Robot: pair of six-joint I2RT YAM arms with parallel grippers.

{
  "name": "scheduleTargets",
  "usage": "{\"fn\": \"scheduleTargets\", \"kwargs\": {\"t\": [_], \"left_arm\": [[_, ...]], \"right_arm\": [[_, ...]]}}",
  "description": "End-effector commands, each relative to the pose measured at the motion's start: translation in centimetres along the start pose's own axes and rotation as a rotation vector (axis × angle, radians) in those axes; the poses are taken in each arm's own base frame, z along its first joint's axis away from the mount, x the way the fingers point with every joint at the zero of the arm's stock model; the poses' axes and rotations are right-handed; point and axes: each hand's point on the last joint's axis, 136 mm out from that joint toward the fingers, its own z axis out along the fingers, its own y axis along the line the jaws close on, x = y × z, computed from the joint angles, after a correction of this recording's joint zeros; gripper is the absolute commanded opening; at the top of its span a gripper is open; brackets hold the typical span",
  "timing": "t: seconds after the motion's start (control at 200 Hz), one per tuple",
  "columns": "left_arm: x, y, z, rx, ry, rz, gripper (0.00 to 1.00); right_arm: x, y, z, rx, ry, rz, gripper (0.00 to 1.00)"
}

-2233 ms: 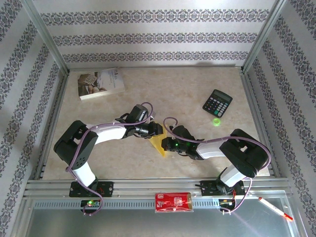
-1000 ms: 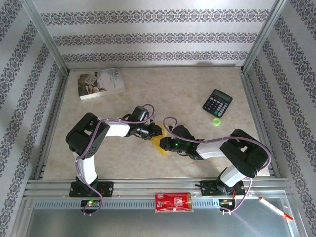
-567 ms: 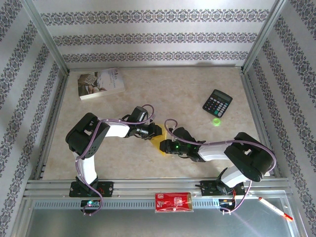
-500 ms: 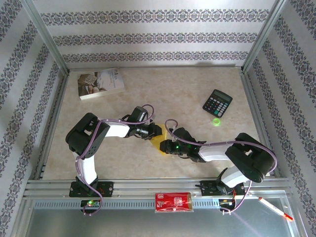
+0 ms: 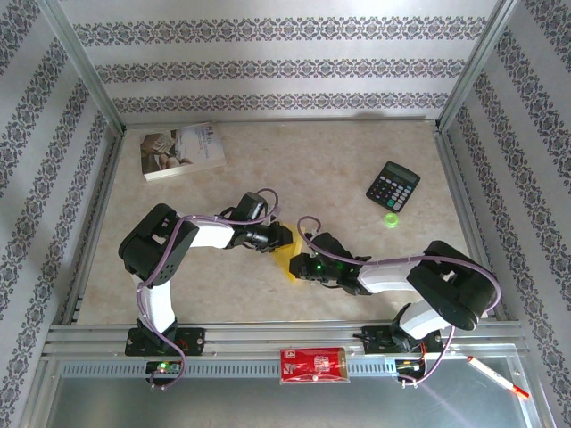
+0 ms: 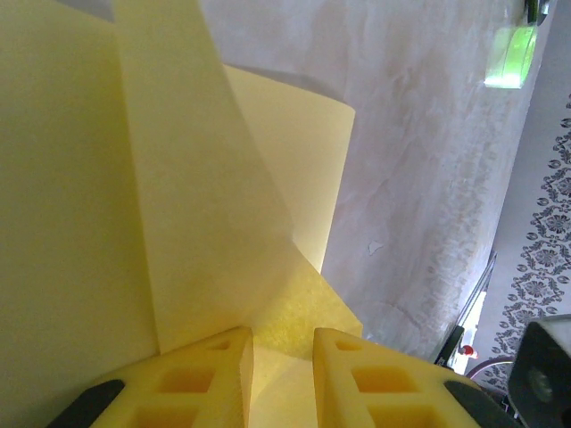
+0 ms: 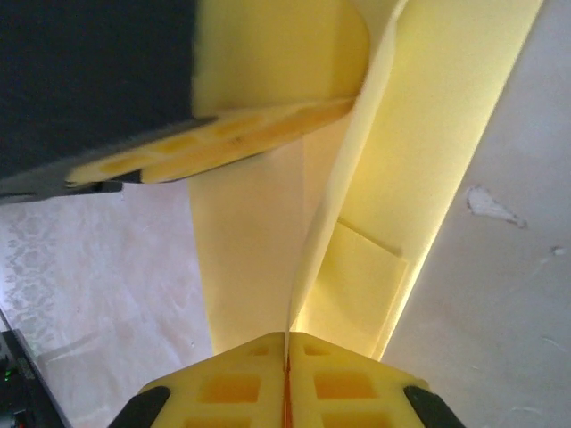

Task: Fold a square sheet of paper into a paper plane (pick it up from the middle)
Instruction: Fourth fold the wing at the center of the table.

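The square sheet of paper [image 5: 285,259], yellow and partly folded, lies mid-table between the two arms. In the right wrist view one flap of the sheet [image 7: 259,232] stands up on edge, and my right gripper [image 7: 287,337] is shut on the near end of that flap. My left gripper [image 5: 281,239] sits at the sheet's far end. In the left wrist view its fingers [image 6: 283,343] stand a narrow gap apart, low over the folded paper [image 6: 178,223], with paper showing in the gap. One left finger [image 7: 223,143] lies flat against the sheet beside the raised flap.
A white printed book [image 5: 182,150] lies at the back left, a black calculator [image 5: 393,185] at the back right with a small green piece [image 5: 391,220] beside it. On the front rail sit a red packet [image 5: 312,365] and a pen [image 5: 498,375].
My right gripper has closed on the paper's raised flap, and the right arm has shifted a little. The left arm has held still over the last second.
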Motion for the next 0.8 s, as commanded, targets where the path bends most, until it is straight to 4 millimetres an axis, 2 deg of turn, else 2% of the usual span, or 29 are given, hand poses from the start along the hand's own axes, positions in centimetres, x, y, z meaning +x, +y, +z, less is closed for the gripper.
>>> {"fn": "scheduleTargets", "kwargs": {"t": [0.0, 0.175, 0.435, 0.794], "left_arm": [[0.9, 3.3, 0.6, -0.077, 0.013, -0.057, 0.25], [1.0, 3.4, 0.5, -0.076, 0.015, -0.057, 0.24], [0.8, 2.2, -0.1, -0.056, 0.002, -0.041, 0.25], [0.7, -1.1, -2.0, 0.030, -0.017, -0.018, 0.30]], "right_arm": [[0.7, 0.0, 0.7, 0.010, 0.014, 0.007, 0.07], [1.9, -1.4, 1.5, 0.044, 0.044, 0.022, 0.06], [1.5, -2.4, 0.8, 0.064, 0.027, 0.021, 0.06], [1.5, -3.3, 0.6, 0.062, 0.055, -0.013, 0.04]]}}
